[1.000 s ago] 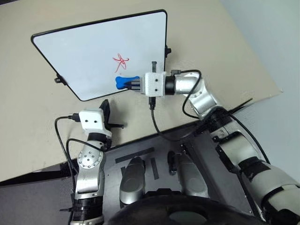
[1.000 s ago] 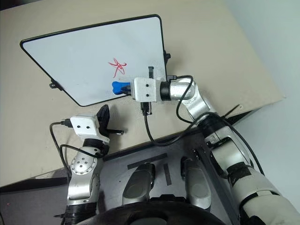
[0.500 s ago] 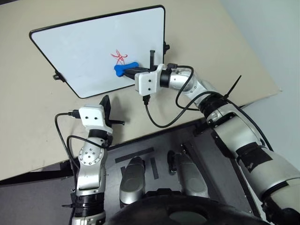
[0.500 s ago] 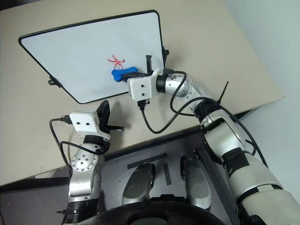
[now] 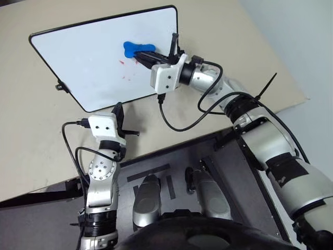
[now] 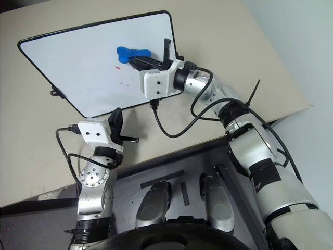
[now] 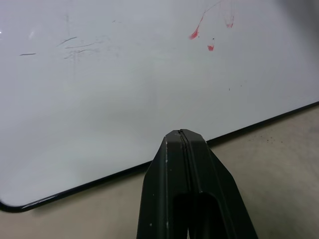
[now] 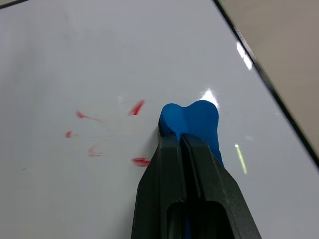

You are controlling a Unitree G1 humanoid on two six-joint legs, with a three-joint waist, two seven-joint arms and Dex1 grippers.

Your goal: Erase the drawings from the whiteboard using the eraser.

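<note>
The right gripper (image 5: pixel 146 56) is clamping the eraser (image 5: pixel 136 48) between its fingers (image 8: pixel 172 164), closed tight on the blue block, with the free end of the block jutting out to the left over the whiteboard (image 5: pixel 88 62). The board is lying flat on the counter (image 5: pixel 223 36), far and to the left of the robot. The eraser is sitting over the board's far right part, just beyond what is left of the drawings (image 8: pixel 99 132): a few short red flecks and faint streaks, scattered on the near side of the block.

Judging from that, the wiping is well along but not finished. To do it well, the eraser's flat face should be pressing evenly on the board, not riding on an edge, and the next pass should be sweeping toward the near side across the whole cluster of flecks, with overlapping strokes. Too much push could be sliding the board on the counter, since nothing is holding it down.

The right arm is reaching forward and across, forearm bent inward, its gripper lying roughly level and pointing left over the board's right edge. The left gripper (image 5: pixel 118 112) is hovering near the board's near edge, fingers (image 7: pixel 172 164) pressed together on nothing, pointing away from the robot with the arm tucked close.
</note>
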